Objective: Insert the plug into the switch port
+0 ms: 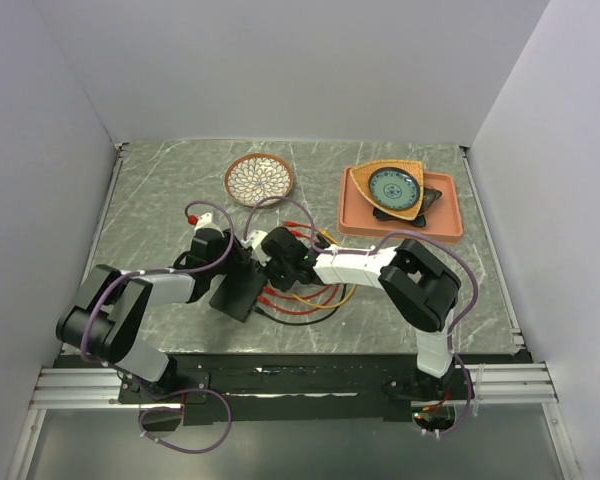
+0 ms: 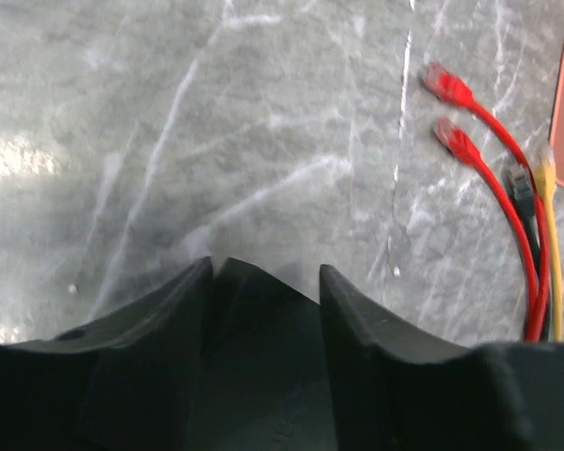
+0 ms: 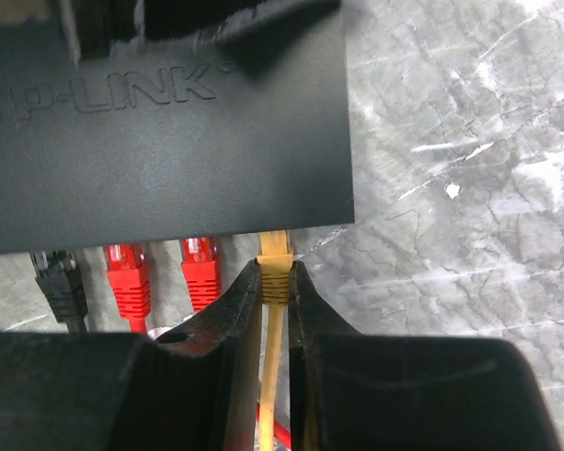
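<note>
**Yellow plug at the switch edge, right gripper clamped on it**

The switch (image 3: 160, 141) lies flat on the marble table (image 1: 160, 200), left of centre and toward the near side in the top view. Its socket edge faces your right arm. Along that edge you have four plugs in a row: a black plug (image 3: 61, 277), two red plugs (image 3: 127, 277) (image 3: 200, 268), then the yellow plug (image 3: 275, 252) at the end by the corner. The yellow plug's front meets the switch edge; whether it is seated in the port, cannot tell.

Your right gripper (image 3: 274, 282) is clamped on the yellow plug's boot, one finger on each side, with the cable running back between them.

Your left gripper (image 2: 263, 277) sits over the switch from the left, a finger on each side of the black body. Whether they press on it, cannot tell.

The cables (image 1: 300, 300) loop on the table just right of the switch. Their loose ends (image 2: 456, 141) lie bare on the marble in the left wrist view.

Far side: a round patterned plate (image 1: 259, 178). Right of it is an orange tray (image 1: 450, 215) holding a triangular dish (image 1: 392, 188).
</note>
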Tool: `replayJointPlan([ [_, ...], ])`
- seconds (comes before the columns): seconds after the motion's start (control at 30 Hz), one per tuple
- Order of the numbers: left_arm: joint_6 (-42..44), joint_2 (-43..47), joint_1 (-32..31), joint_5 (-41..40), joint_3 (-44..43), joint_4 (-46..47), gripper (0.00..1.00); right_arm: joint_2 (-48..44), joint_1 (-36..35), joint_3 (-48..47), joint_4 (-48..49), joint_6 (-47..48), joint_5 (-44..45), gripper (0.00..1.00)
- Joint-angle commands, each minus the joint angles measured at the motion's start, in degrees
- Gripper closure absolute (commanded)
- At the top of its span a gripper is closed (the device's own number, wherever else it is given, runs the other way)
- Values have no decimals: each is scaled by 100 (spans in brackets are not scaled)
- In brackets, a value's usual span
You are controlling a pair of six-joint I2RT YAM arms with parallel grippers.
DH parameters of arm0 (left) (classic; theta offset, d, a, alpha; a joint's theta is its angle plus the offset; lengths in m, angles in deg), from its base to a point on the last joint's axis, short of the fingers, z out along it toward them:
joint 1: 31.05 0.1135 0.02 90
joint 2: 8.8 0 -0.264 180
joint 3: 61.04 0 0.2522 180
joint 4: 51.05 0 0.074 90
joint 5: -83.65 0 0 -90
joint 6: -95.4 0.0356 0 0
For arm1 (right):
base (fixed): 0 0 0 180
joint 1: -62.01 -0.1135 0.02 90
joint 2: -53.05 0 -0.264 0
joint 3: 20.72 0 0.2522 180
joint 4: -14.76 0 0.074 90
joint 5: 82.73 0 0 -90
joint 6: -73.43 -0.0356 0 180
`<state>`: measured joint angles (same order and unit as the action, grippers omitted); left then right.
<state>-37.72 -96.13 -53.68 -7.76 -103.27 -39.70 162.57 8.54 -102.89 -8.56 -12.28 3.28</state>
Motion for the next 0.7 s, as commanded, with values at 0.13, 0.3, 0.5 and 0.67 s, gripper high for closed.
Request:
replayJointPlan([
  [0.13, -285, 524, -514, 213, -290, -2024, 25, -835, -58, 309, 2082, -227, 662, 73],
  [0.3, -373, 840, -505, -464, -817, -2710, 4, -1142, -49, 520, 1765, -236, 1206, 47],
  [0.5, -172, 1674, -496, -1080, -1204, -3081, 4, -1705, -49, 705, 1554, -236, 1462, 32],
  [0.67, 83, 2439, -488, -1230, -1573, -3257, 4, -2179, -49, 618, 1299, -219, 1445, 22],
])
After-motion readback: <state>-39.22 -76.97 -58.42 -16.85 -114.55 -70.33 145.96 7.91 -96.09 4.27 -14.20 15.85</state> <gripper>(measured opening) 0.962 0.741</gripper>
